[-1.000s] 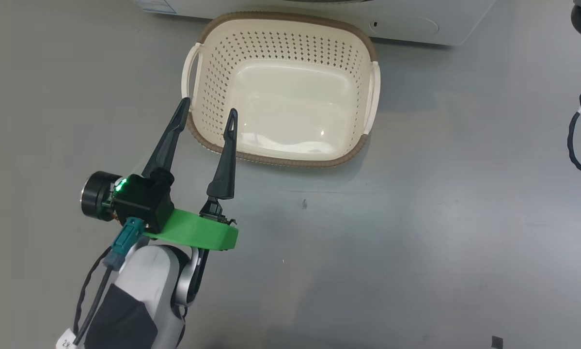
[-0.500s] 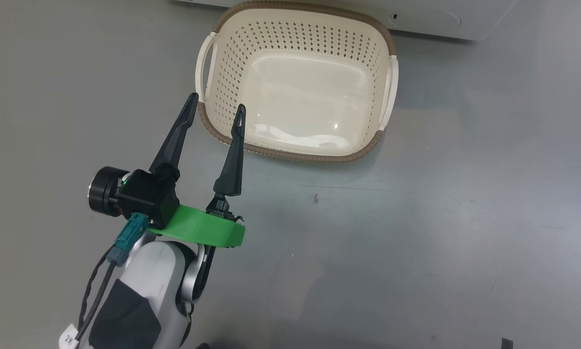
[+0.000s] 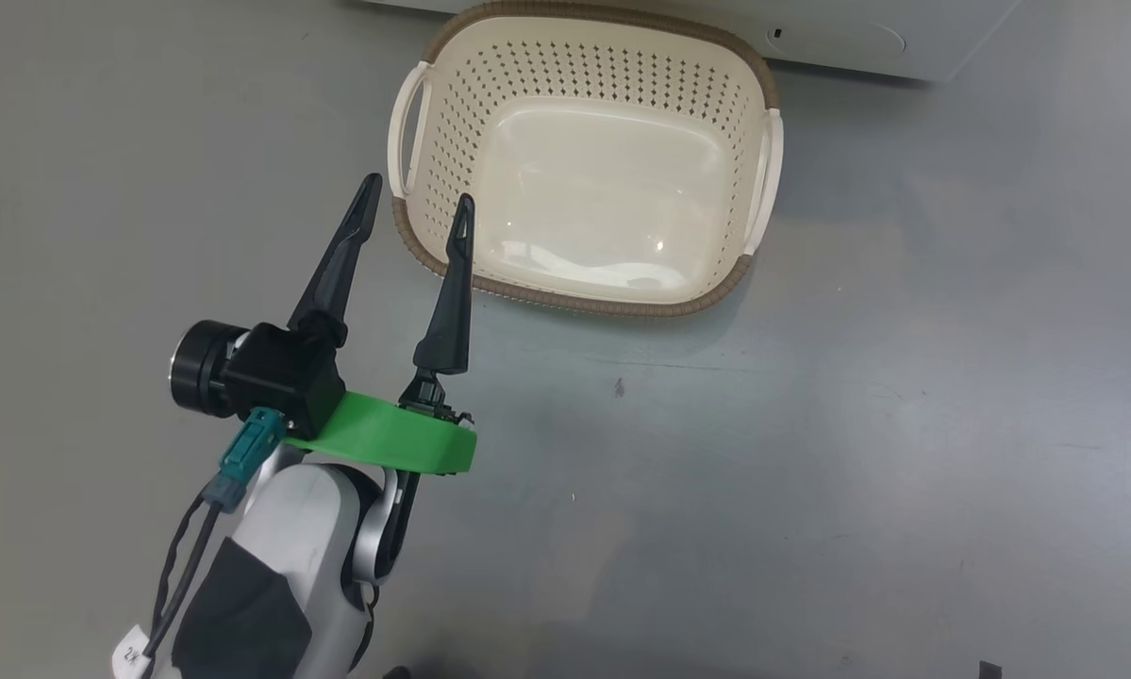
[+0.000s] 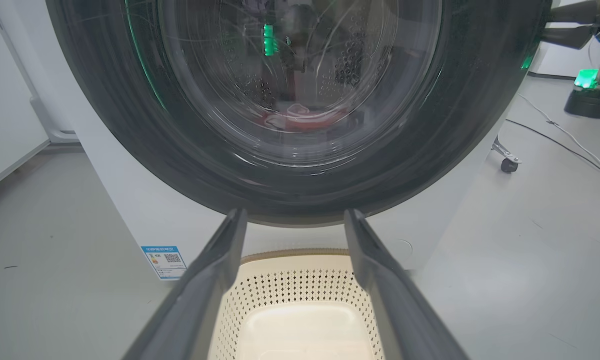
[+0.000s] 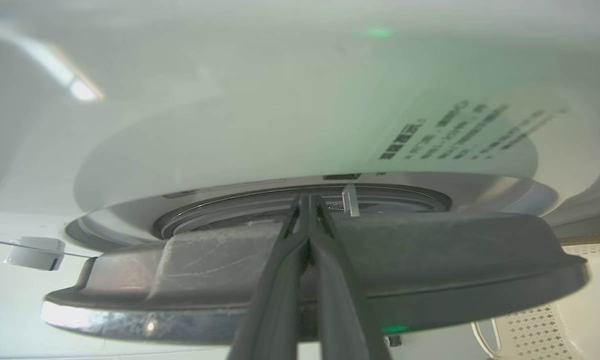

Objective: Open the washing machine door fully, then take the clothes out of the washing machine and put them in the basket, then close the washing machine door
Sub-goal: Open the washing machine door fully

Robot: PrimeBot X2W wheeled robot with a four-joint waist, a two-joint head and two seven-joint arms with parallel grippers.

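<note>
**A:** Washing machine door (image 5: pixel 455 255): which way is it lying from the claws?

**B:** Working outward from us. The right gripper (image 5: pixel 307 200) is pinched shut on nothing, and its tips are reaching over the door's dark edge toward the gap behind it. The door is running edge-on, crosswise to the fingers. We are judging it slightly ajar.

**A:** And the other arm?

**B:** We are seeing the left gripper (image 3: pixel 419 189) hanging spread wide and empty above the floor, at the near left corner of the basket (image 3: pixel 574 304), well short of the door. The right arm is nearer, so we are reckoning the swing-open falls to it.

**A:** What is each view adding?

**B:** The left wrist view is giving us the door face-on, with the clothes (image 4: pixel 300 117) lying red in the drum behind the glass. The head view is showing the basket empty, sitting just before the washing machine (image 3: pixel 857 38).
</note>
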